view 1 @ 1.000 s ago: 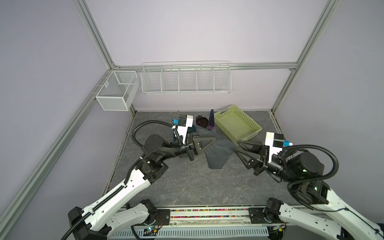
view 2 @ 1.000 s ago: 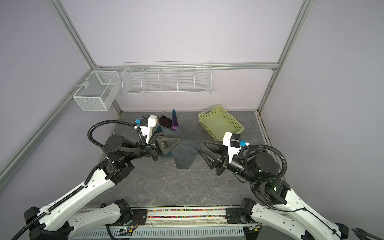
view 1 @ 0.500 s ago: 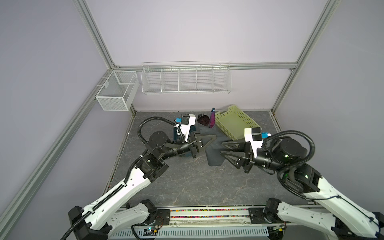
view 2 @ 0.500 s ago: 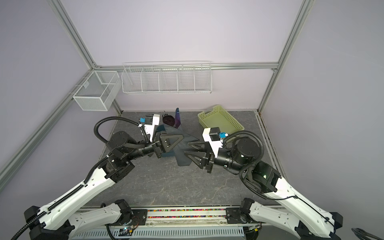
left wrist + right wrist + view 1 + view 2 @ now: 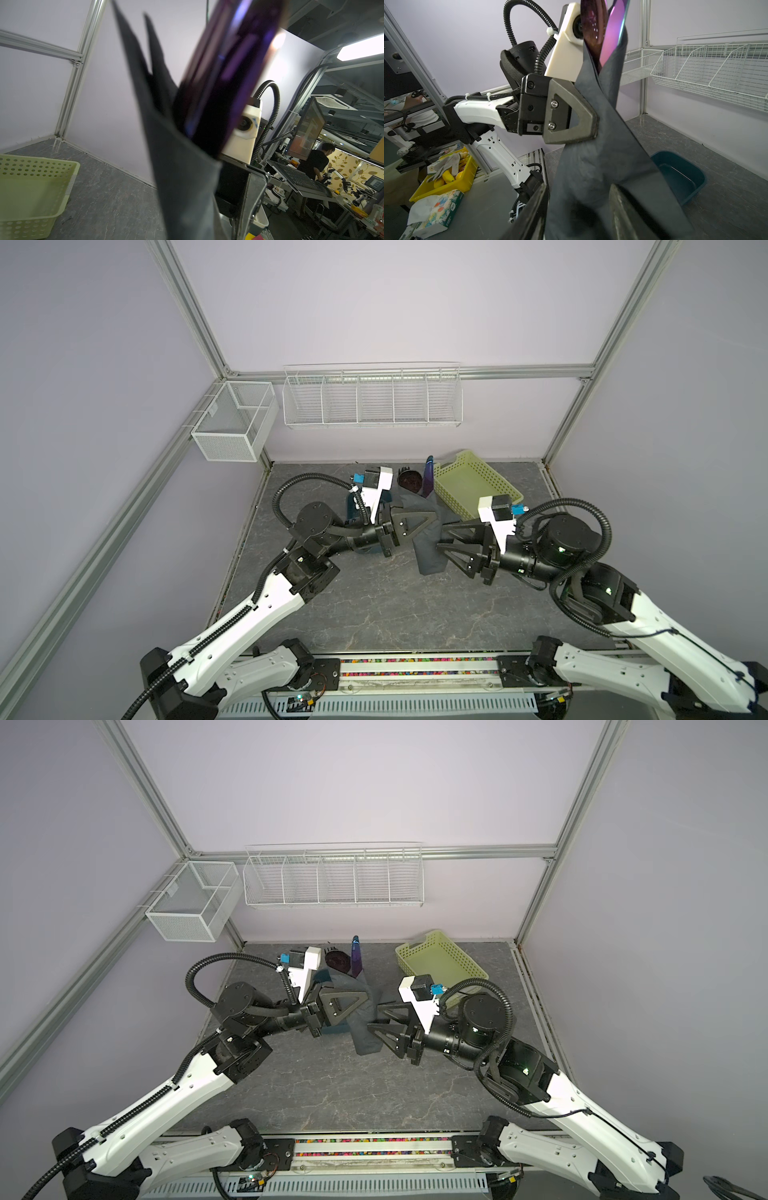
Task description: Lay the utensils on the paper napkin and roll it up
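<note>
The black paper napkin (image 5: 428, 549) (image 5: 365, 1040) hangs off the table as a loose, wrapped bundle. My left gripper (image 5: 434, 522) (image 5: 368, 1000) is shut on its middle. The utensils stand inside it; their shiny purple heads (image 5: 428, 479) (image 5: 356, 957) (image 5: 610, 31) (image 5: 224, 68) stick out of the top. My right gripper (image 5: 440, 538) (image 5: 372, 1017) (image 5: 577, 214) is open. Its jaws straddle the lower part of the napkin (image 5: 602, 162) just below the left fingertips (image 5: 593, 126). The utensil handles are hidden by the napkin (image 5: 182, 176).
A yellow-green perforated basket (image 5: 473, 485) (image 5: 440, 961) lies at the back right of the grey table. A teal tub (image 5: 679, 178) (image 5: 336, 1029) sits under the left gripper. White wire racks (image 5: 372, 400) hang on the back wall and a mesh box on the left wall.
The right arm has swung left to the bundle, its jaws widening until they straddle the napkin's lower part. The left gripper has kept its grip and shifted slightly right.
</note>
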Robot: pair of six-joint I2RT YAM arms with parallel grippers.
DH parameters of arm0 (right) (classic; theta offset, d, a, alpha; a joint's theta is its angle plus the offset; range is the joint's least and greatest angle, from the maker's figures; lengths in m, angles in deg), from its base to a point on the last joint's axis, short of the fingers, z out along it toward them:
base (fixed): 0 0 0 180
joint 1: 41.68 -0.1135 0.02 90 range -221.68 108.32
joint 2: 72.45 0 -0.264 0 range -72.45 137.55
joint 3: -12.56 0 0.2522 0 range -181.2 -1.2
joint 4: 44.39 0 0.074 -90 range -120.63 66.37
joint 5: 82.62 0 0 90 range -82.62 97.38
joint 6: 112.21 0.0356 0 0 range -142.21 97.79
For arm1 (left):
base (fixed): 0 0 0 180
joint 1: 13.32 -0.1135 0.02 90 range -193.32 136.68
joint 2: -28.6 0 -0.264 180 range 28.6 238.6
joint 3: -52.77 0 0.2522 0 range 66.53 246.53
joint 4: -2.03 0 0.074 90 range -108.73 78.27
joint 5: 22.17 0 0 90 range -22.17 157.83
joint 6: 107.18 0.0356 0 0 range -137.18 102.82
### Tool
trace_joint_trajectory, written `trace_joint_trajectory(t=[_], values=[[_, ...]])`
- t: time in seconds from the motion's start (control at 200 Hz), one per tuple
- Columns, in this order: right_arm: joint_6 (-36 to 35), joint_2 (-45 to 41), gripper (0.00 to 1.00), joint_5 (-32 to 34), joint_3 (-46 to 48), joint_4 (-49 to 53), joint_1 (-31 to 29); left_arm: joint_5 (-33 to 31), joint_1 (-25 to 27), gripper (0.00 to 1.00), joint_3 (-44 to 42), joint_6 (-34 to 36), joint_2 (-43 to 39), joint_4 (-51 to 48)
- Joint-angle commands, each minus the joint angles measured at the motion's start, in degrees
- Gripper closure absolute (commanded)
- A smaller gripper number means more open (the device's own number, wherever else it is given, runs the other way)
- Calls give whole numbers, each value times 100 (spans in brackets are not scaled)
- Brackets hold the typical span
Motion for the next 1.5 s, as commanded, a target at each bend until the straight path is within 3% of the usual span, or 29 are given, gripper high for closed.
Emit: trace_joint_trajectory(t=[0.0,0.27,0.51,0.795,1.085,1.25,1.37,1.495], values=[[-57,-30,49,-34,57,-34,21,186,-23,100,190,-125,15,436],[83,77,51,-561,97,-243,21,206,-27,100,149,-185,18,555],[197,102,52,-649,200,-130,20,161,-24,100,129,-117,-69,497],[340,-287,56,-208,588,181,19,91,-22,100,120,-33,-171,388],[471,-671,77,261,762,838,20,123,-22,100,121,-96,-144,481],[536,-853,82,377,747,937,21,93,-23,100,81,-104,-156,506],[593,-991,85,165,765,685,23,39,-24,100,68,-39,-153,415],[571,-1145,88,-648,780,156,18,-19,-22,100,103,68,-154,232]])
